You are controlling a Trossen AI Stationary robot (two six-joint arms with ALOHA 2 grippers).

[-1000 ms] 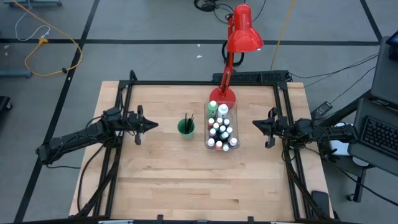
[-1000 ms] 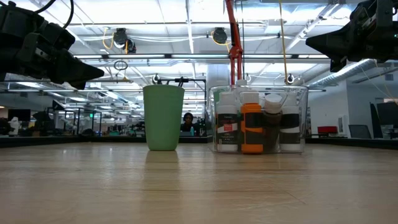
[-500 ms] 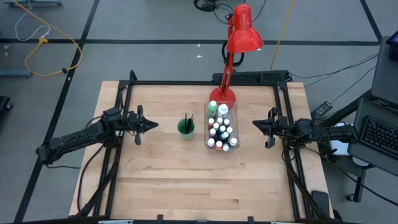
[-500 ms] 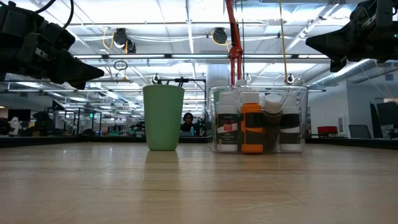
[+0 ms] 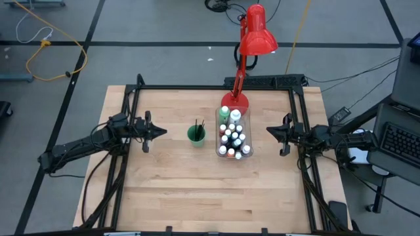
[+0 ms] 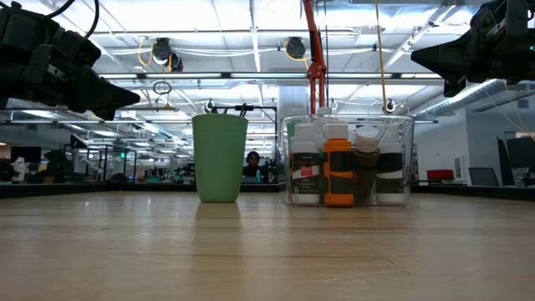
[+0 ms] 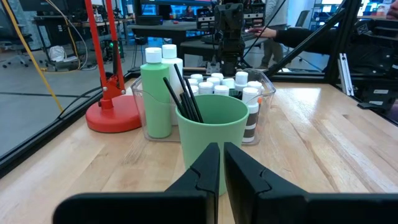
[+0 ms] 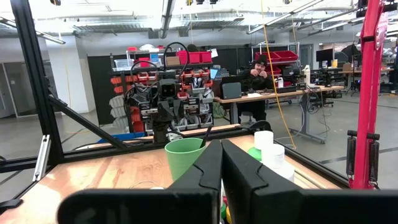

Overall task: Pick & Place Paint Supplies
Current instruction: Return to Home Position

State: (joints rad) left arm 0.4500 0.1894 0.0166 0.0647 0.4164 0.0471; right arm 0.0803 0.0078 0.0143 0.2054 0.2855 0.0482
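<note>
Several small white-capped paint bottles [image 5: 233, 137] stand upright in the clear bin [image 5: 219, 145] at the table's middle, with two larger bottles [image 7: 155, 93] at the bin's far end. Thin dark brushes [image 7: 183, 93] stand in the green cup [image 5: 196, 135], leaning on its rim, left of the bin. My left gripper [image 5: 162, 131] hovers shut at the table's left side, pointing at the cup. My right gripper [image 5: 269, 130] hovers shut at the right side, pointing at the bin. Both grippers hold nothing.
A red desk lamp [image 5: 252, 39] stands with its round base [image 5: 235, 101] on the table just beyond the bin's far end. Black frame rails [image 5: 134, 98] run along the table's left, right and far edges. Bare wood [image 5: 210, 190] lies toward the near edge.
</note>
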